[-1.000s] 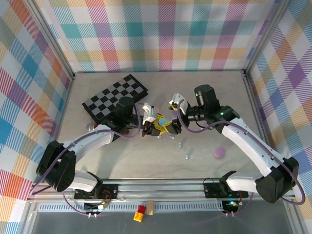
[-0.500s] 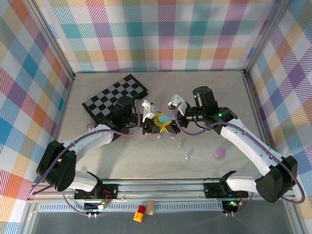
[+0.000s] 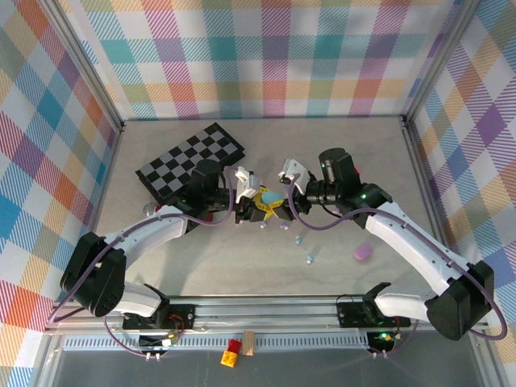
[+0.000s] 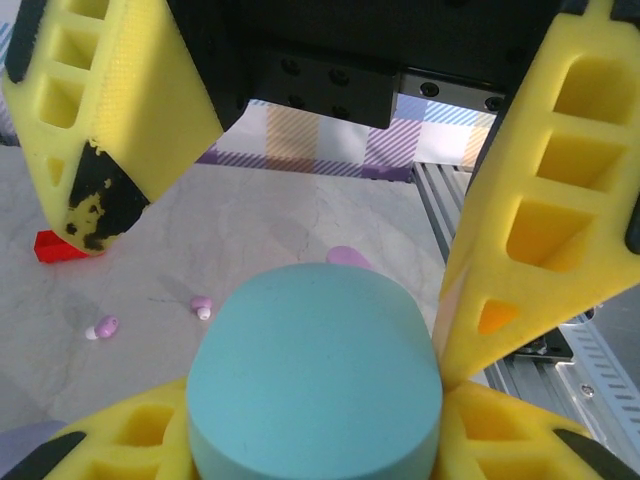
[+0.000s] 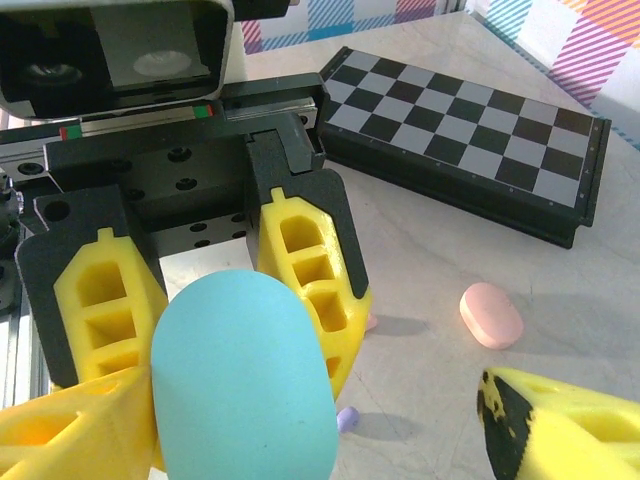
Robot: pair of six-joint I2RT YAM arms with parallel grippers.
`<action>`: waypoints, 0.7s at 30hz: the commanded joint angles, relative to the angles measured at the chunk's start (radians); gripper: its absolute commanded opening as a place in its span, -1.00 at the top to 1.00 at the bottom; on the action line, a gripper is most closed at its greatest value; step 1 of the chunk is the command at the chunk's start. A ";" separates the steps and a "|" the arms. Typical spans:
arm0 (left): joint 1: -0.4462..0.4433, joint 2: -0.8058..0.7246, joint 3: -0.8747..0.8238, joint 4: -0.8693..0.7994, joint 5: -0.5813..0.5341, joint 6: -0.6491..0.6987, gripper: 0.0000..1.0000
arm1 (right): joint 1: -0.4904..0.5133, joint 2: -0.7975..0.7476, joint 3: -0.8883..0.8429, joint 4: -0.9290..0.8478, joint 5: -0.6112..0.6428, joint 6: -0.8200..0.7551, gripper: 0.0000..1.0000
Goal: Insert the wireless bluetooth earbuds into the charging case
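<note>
**Q:** What has just changed?

**A:** The right claw [image 5: 310,425] has come in around the teal charging case [image 4: 315,370]. Its fingers stand apart on either side of the case and are narrowing. The left claw [image 4: 310,415] stays clamped on that case, which looks closed.

**Q:** And the earbuds?

**A:** They lie loose on the table [image 4: 300,230], below and just beyond both claws, and neither claw holds one [image 4: 202,305]. That suggests the case is being steadied or opened, with insertion not yet begun. Farther off lie a pink case [image 5: 491,314] and a chessboard [image 5: 470,130].
</note>
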 commanded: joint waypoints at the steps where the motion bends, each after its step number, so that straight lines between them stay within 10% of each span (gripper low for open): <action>1: -0.009 -0.042 0.015 -0.008 0.131 0.041 0.34 | -0.031 -0.021 -0.014 0.083 0.137 0.015 -0.56; 21: -0.010 -0.033 0.028 -0.003 0.140 0.038 0.34 | -0.042 -0.032 -0.013 0.053 0.007 0.003 -0.41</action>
